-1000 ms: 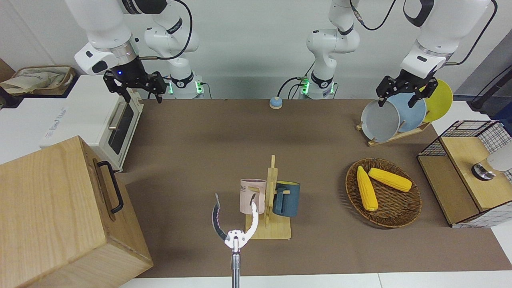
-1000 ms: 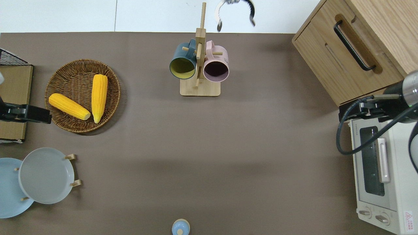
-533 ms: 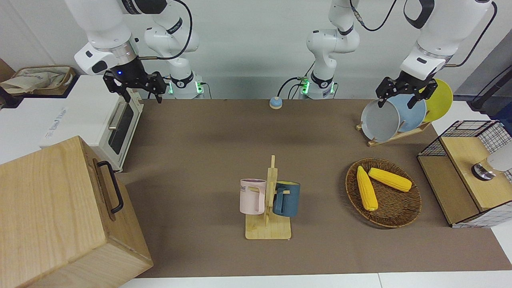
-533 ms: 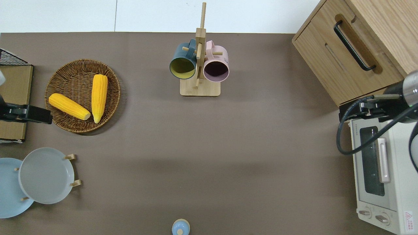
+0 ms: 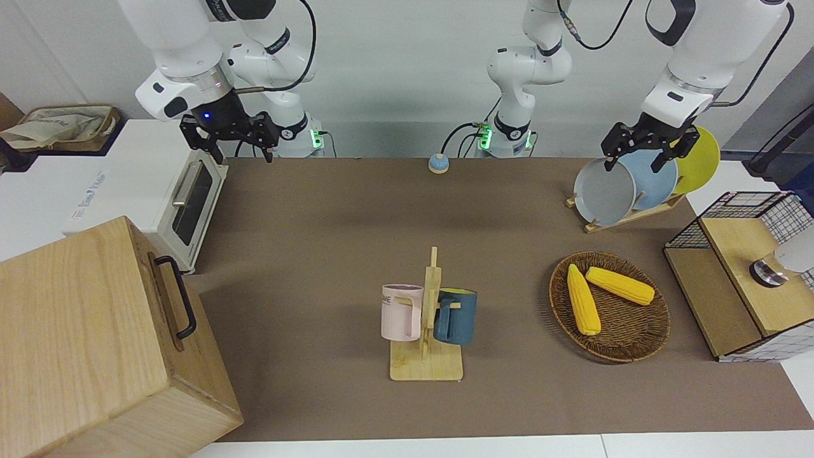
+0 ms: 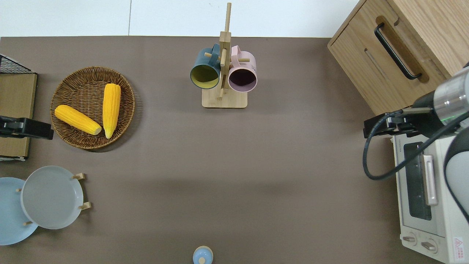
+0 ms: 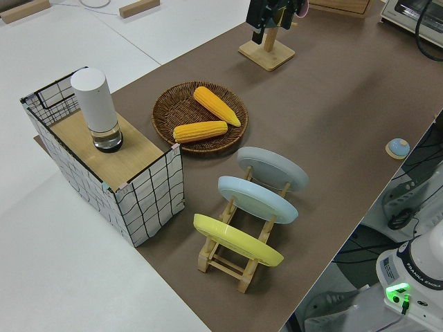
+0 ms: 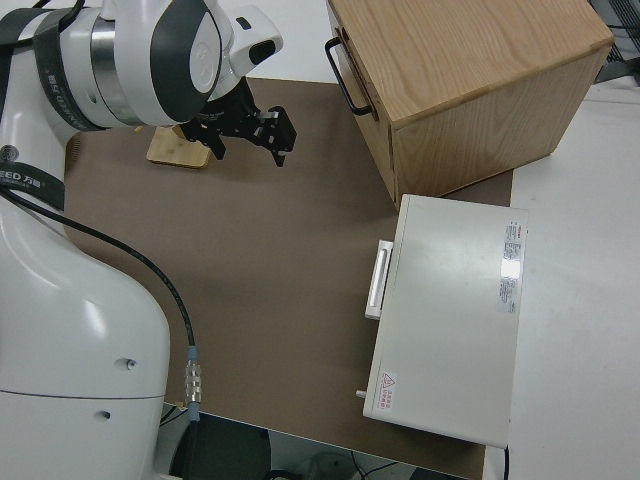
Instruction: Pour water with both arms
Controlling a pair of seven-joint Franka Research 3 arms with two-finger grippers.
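Observation:
No water shows in any view. A pink mug (image 5: 402, 312) and a dark blue mug (image 5: 456, 316) hang on a wooden rack (image 5: 427, 366) near the table edge farthest from the robots. My right gripper (image 5: 240, 154) is open and empty in the air, over the brown mat beside the toaster oven's corner (image 6: 399, 141); the right side view also shows this right gripper (image 8: 248, 152). High over the mat, beside the basket, my left gripper (image 5: 634, 164) hangs open and empty.
A wicker basket (image 5: 629, 331) holds two corn cobs. A plate rack (image 5: 626, 216) carries three plates. A wooden cabinet (image 5: 95, 343) and a white toaster oven (image 5: 184, 203) stand at the right arm's end. A white cylinder (image 7: 97, 107) stands on the wire shelf.
The small white-clawed gripper on a rod has left the view. My right gripper moved toward the table's middle. My left gripper shifted slightly.

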